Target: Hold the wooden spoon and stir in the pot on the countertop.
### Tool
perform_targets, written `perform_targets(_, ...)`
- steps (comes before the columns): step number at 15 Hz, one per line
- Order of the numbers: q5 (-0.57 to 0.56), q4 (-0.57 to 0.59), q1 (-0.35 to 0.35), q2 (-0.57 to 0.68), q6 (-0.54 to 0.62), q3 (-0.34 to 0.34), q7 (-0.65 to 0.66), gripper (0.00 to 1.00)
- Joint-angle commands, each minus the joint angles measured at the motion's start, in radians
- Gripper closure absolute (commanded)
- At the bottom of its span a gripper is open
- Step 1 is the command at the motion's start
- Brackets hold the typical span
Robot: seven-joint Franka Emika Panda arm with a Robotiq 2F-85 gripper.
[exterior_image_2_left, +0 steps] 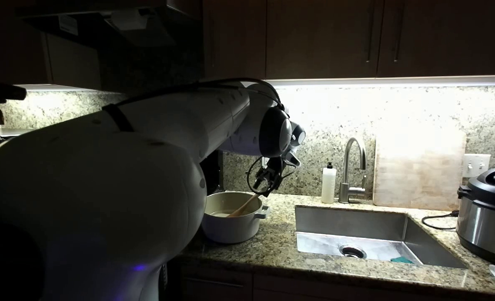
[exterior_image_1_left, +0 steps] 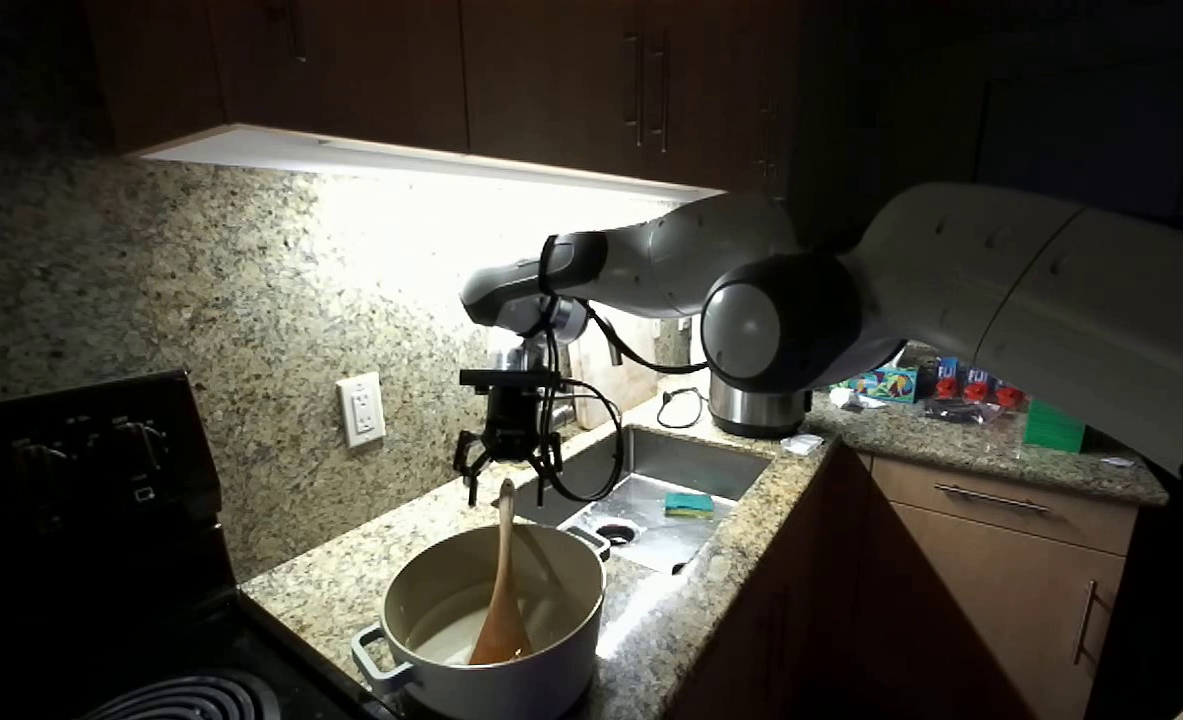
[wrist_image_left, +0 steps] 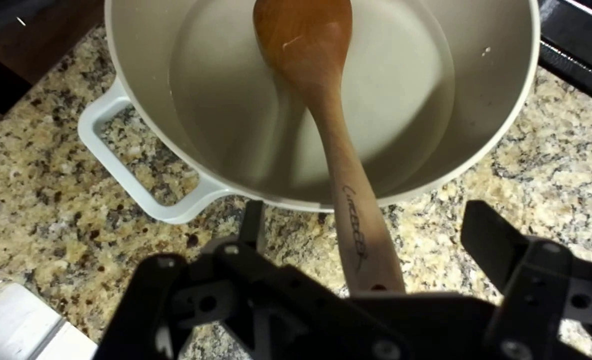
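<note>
Wooden spoon (wrist_image_left: 332, 127), aslant in the pot (exterior_image_1_left: 551, 675) on the countertop (wrist_image_left: 40, 170); fingers (wrist_image_left: 491, 245) spread wide, handle (wrist_image_left: 366, 245) between them

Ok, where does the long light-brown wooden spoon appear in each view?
In an exterior view: the wooden spoon, lower half, left of centre, nearly upright.
In an exterior view: the wooden spoon, just below centre, slanting up rightward.
In the wrist view: the wooden spoon, from mid top edge, slanting down to the right.
Shared landmark, in all three: the wide, round cream-white pot that it stands in.

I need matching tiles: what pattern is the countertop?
The countertop is dark-speckled beige, clearest in the wrist view.
</note>
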Motion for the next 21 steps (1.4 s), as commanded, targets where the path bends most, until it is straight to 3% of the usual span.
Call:
perform_targets(1,0.001,0.045,-0.006,0.018,-0.04,0.008,-0.01,0.27)
perform_targets(12,0.006,0.071,-0.015,0.031,-0.08,0.009,-0.005,0.98)
perform_targets(13,0.007,0.071,-0.016,0.031,-0.081,0.01,-0.004,0.93)
perform_targets(21,0.013,0.047,0.003,0.005,-0.019,0.014,-0.001,0.93)
